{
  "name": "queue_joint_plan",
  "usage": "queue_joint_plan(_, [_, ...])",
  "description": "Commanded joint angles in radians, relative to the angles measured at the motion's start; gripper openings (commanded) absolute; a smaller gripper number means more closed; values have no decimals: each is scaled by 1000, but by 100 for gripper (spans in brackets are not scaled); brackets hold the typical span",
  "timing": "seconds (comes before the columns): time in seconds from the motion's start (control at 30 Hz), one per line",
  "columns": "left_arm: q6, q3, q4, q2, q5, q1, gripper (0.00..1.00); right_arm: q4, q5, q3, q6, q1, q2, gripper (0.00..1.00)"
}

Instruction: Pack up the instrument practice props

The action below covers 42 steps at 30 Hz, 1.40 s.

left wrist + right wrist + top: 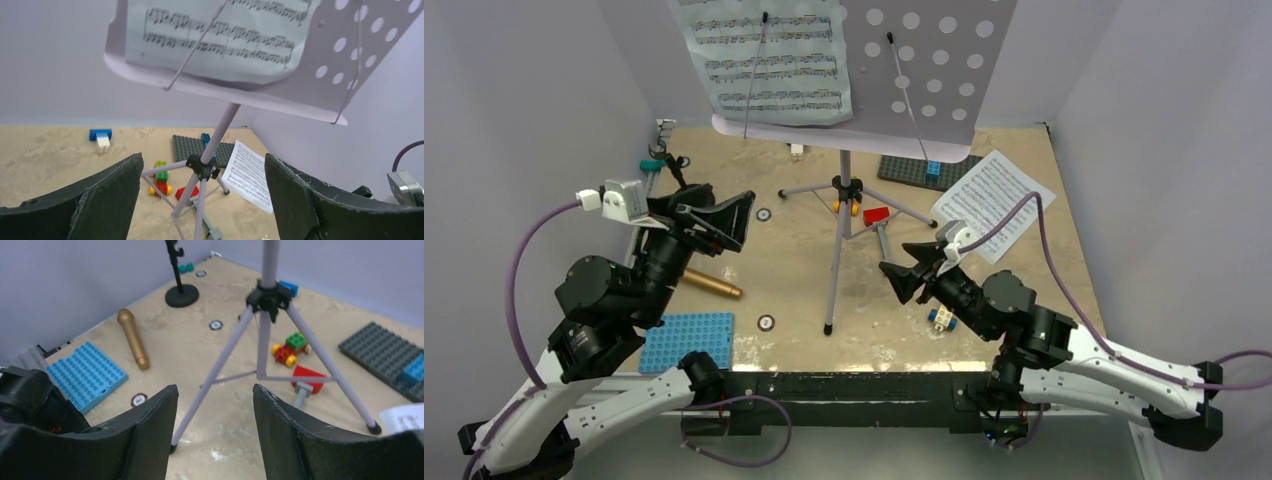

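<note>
Nothing packed yet: lavender music stand (842, 200) upright between left gripper (746, 222) and right gripper (896, 258), both spread and empty; gold microphone (709, 284) beside the left.

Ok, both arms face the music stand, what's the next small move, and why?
Probably ease the right gripper forward to the music stand, at its centre pole below the black hub. Its jaws are open and empty, the stand sits ahead, and the left gripper is open, facing it higher up.

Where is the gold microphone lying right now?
In the top view the gold microphone lies on the table's left side, beside the left arm, just beyond the blue baseplate.
</note>
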Motion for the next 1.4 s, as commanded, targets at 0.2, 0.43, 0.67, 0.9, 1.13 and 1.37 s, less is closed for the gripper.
queue_joint_plan(0.2, [333, 186, 175, 101, 130, 1, 94, 401, 84, 240, -337, 187, 155, 66])
queue_joint_plan(0.43, [566, 330, 277, 261, 35, 1, 86, 264, 254, 651, -319, 185, 438, 70])
queue_joint_plan(0.67, [698, 452, 338, 419, 18, 12, 82, 205, 315, 922, -322, 159, 613, 74])
queue_joint_plan(0.9, [714, 545, 300, 524, 29, 95, 82, 111, 324, 1009, -262, 120, 643, 78])
queue_joint_plan(1.13, [695, 585, 253, 576, 77, 165, 73, 80, 310, 979, -222, 72, 614, 78])
queue_joint_plan(1.37, [697, 594, 235, 612, 99, 184, 66, 82, 294, 954, -213, 60, 606, 78])
